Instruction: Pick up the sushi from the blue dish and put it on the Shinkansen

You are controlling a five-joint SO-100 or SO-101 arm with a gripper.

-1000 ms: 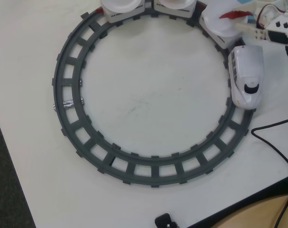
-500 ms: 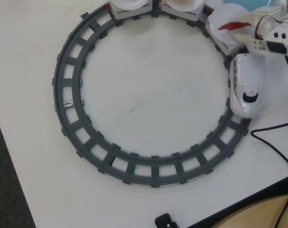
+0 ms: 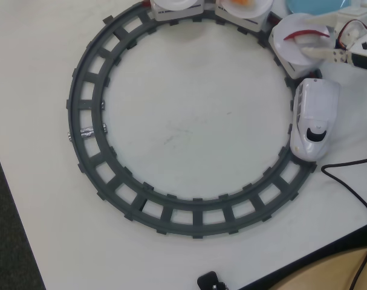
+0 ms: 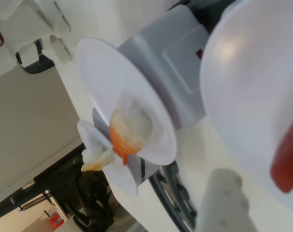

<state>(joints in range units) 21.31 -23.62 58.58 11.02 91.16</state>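
Pincer [image 3: 316,51] overhangs plate [image 3: 292,45] edge.

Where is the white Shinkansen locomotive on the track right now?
In the overhead view, the Shinkansen locomotive sits on the right side of the circular track, nose downward, just below the white dish.

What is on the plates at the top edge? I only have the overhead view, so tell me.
Observer: In the wrist view, the middle plate carries a rice piece with an orange topping hanging off one side.
Operator: Report the plate behind it.
Observer: The far plate holds a pale piece as well, with a yellowish tint on its underside. Your view crops it off.
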